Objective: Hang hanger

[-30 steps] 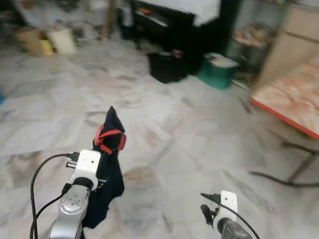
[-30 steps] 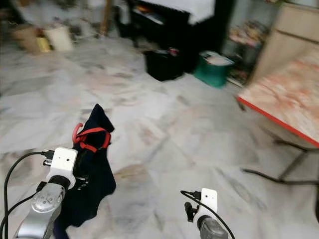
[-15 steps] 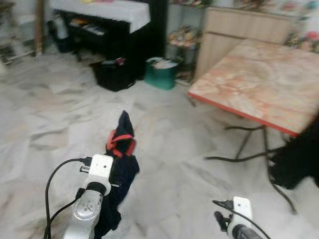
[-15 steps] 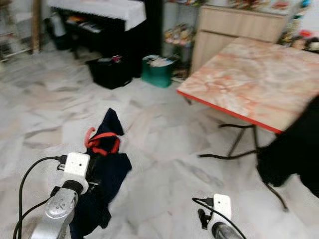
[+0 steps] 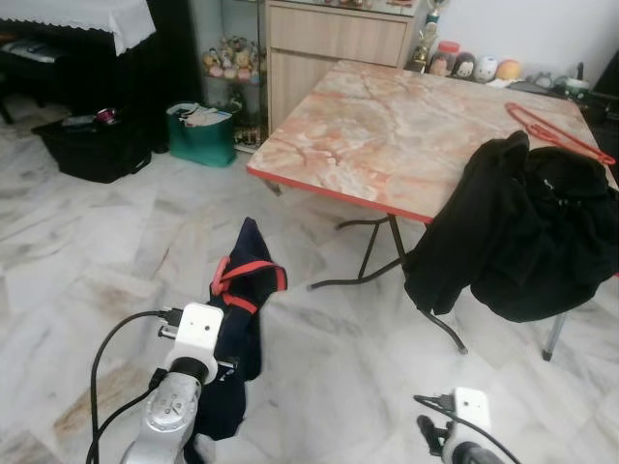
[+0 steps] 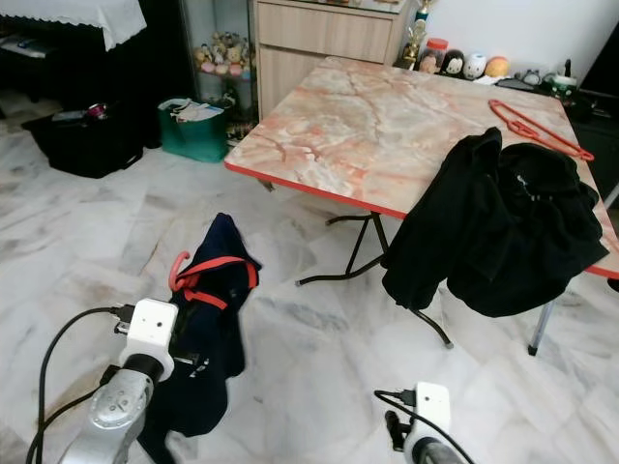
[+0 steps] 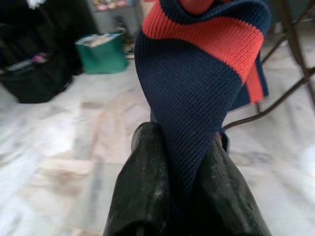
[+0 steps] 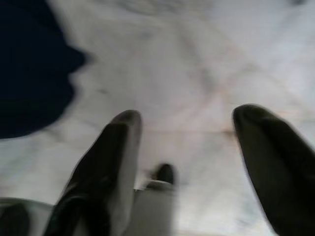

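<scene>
A navy garment (image 5: 244, 307) with red trim hangs on a red hanger, whose hook (image 6: 177, 270) sticks out beside the collar. My left gripper (image 7: 183, 196) is shut on the navy knit fabric and holds it up in front of me, low on the left above the floor. The garment's lower part droops beside my left wrist (image 5: 191, 333). My right gripper (image 8: 192, 147) is open with nothing between its fingers and hangs low on the right over the marble floor. Another red hanger (image 5: 556, 130) lies on the far right of the table top.
A folding table (image 5: 406, 135) with a marble-pattern top and red edge stands ahead on the right. A black jacket (image 5: 513, 232) is draped over its near corner. A green bag (image 5: 201, 135), a black bin (image 5: 92, 150) and a wooden cabinet (image 5: 334, 39) line the back.
The camera has swung to the right, bringing the table, black jacket and cabinet into view. The left gripper keeps its hold on the navy garment; the right gripper stays low.
</scene>
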